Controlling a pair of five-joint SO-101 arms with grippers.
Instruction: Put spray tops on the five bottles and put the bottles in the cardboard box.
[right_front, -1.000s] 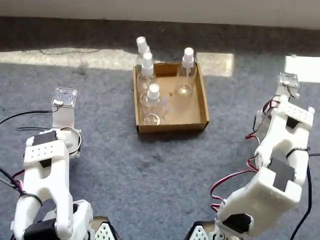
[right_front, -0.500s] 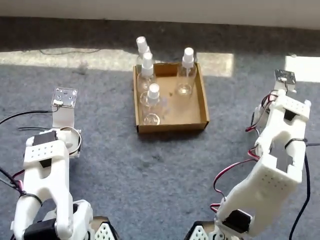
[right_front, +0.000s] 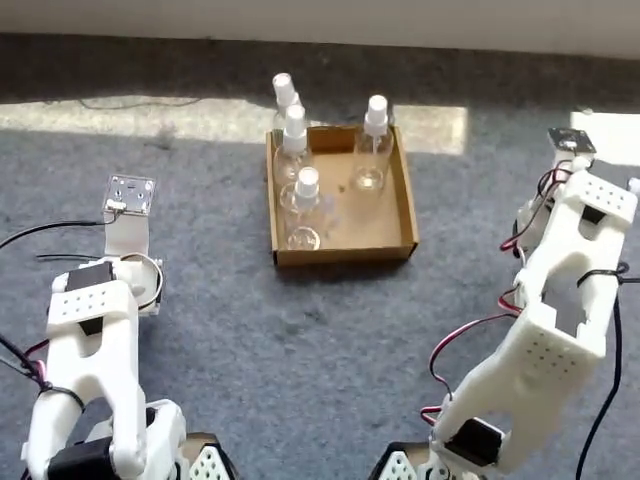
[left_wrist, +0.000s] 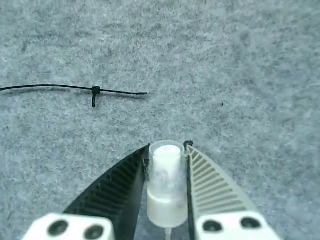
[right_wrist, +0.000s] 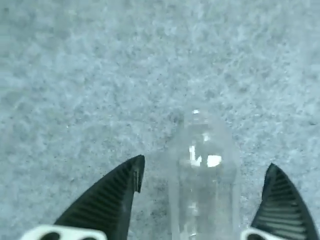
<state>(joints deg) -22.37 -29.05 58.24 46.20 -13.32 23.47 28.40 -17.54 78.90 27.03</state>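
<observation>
Speckled grey covers the floor, and the cardboard box is plain brown. The bottles are clear with white caps, and the spray top is white too. The left pincer pairs ribbed black with pale grey, while the right pincer is black. The arms are white, with red wires.

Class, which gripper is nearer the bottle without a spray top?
Right. The right gripper stands open astride the bottle; the left gripper, shut on a spray top, is apart over carpet.

The bottle is clear glossy plastic, the spray top smooth white plastic, the carpet rough.
</observation>
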